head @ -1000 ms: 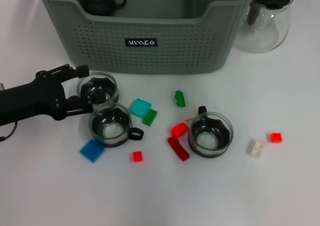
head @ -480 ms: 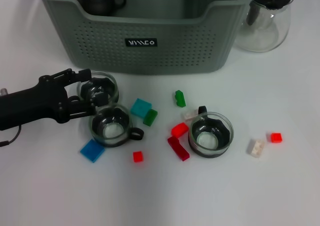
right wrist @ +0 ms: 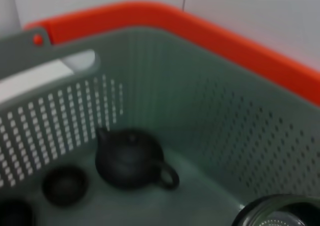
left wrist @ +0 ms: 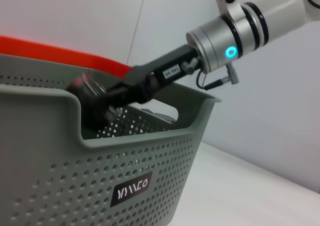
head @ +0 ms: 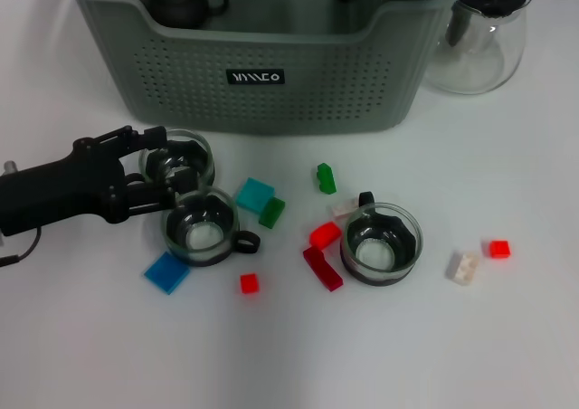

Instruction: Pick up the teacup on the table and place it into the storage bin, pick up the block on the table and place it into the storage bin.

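Storage bin: we see the storage bin at the far side of the white table, grey-green plastic with rounded corners, perforated walls, a cut-out handle and a small black label.
Bin contents: a matte dark teapot sits on the floor near one corner, with a small dark cup beside it.
Teacups: three round glass cups with dark liners stand on the table: the rear teacup just before the bin, the front teacup touching it, and the right teacup well apart.
Blocks: small hard plastic pieces lie scattered between the cups, among them a teal block, a green block, a red block, a blue block and a cream block.
Pitcher: a clear glass pitcher with a black lid stands just beside the bin's right end.
Left gripper: the black left gripper reaches in low over the table, its jaws wide at the rear teacup; we cannot quite make out whether they touch the glass.
Right gripper: the right gripper hangs inside the bin, over its floor, with what seems to be a glass rim beneath it; its pincer is closed, most likely on that glass.
Change: since a second ago the left gripper has stayed almost still at the rear teacup, and dark parts have come in at the bin's far rim.
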